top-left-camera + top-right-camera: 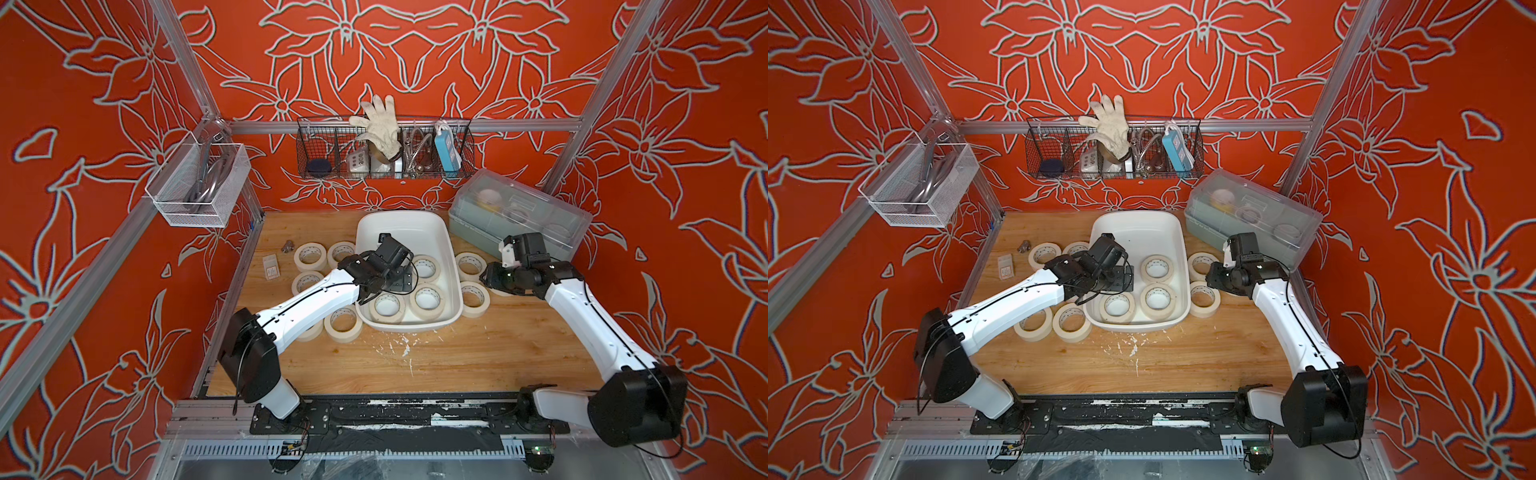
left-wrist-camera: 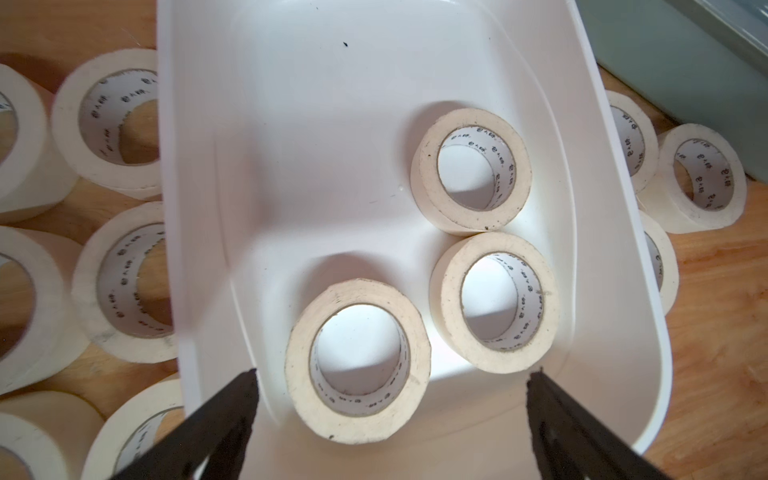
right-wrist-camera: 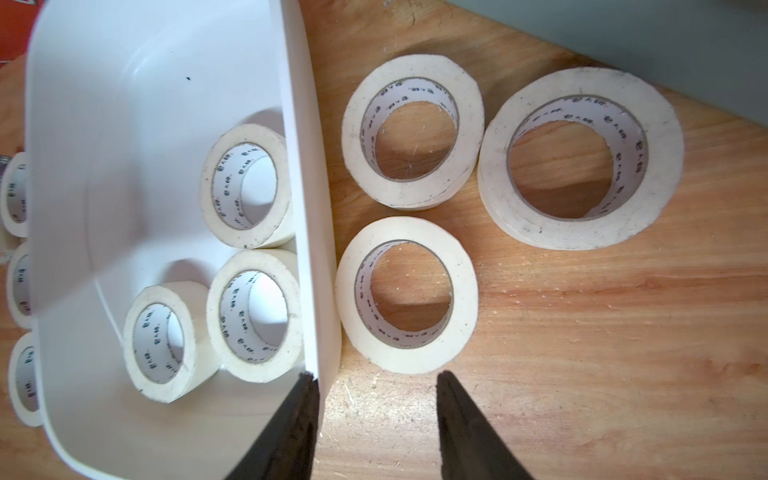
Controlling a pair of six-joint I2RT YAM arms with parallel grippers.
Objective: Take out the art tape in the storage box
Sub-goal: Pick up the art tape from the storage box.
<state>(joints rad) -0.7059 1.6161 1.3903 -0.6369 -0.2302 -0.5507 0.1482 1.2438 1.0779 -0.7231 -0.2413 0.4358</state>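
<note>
Cream rolls of art tape (image 2: 357, 293) lie flat, holes upward, inside and around the white storage box (image 1: 401, 217), which stands mid-table toward the back of the wooden table (image 1: 457, 357). Hidden or unclear: in both top views each arm's wrist housing covers the fingertips below it. The left arm also covers part of the box's left side and some rolls beside it, and the right arm covers most of one roll on the table. The wrist views cut several outer rolls at the frame edge. The dark print on the white cores is too small to read. The contents of the grey-green box (image 1: 519, 216) under its clear lid and of the black wire basket (image 1: 316, 145) are hard to make out, apart from a pale glove (image 1: 378, 120). A small metal piece (image 1: 287, 246) and a pale packet (image 1: 271, 266) near the table's left edge cannot be identified further. Count: three rolls in the box, in its near half; six on the table to its left, in three pairs, seen in the left wrist view; three on the table to its right; twelve in all. Left gripper (image 2: 392, 374): fingers spread wide, empty, above the box on either side of the nearest inside roll. Right gripper (image 3: 378, 378): fingers apart, holding nothing, one tip at the box's right rim, the other over bare wood.
</note>
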